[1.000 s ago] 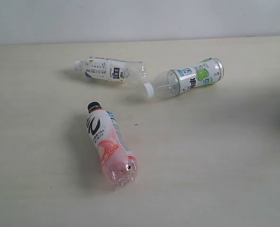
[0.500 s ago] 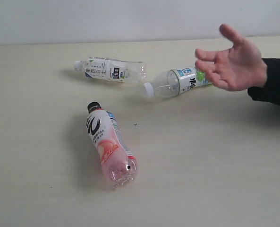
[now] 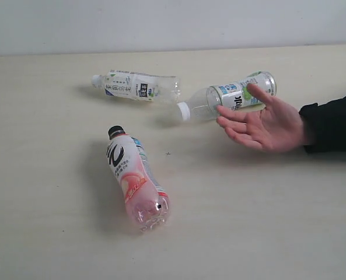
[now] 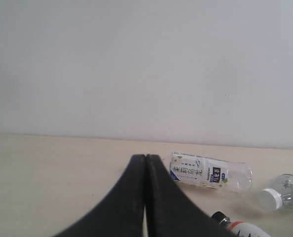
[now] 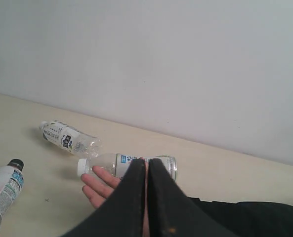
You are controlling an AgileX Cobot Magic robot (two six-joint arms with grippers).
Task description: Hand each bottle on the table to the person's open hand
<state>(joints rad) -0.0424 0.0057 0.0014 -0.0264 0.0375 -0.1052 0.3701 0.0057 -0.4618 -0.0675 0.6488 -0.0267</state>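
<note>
Hand is newly settling palm-up beside the green-marked bottle, inviting first handover, while left tool and right tool are idling pinched together, empty.

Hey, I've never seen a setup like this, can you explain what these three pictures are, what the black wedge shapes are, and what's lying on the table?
This is a two-armed robot. One picture looks at the table from off the arms; the other two come from a camera on each wrist. The black wedges are the left gripper and right gripper, both shut and holding nothing. Three bottles lie on their sides: a pink bottle with a black cap, a white-labelled bottle farther back, and a green-marked bottle. A person's open hand, palm up, is beside the green-marked one.
</note>
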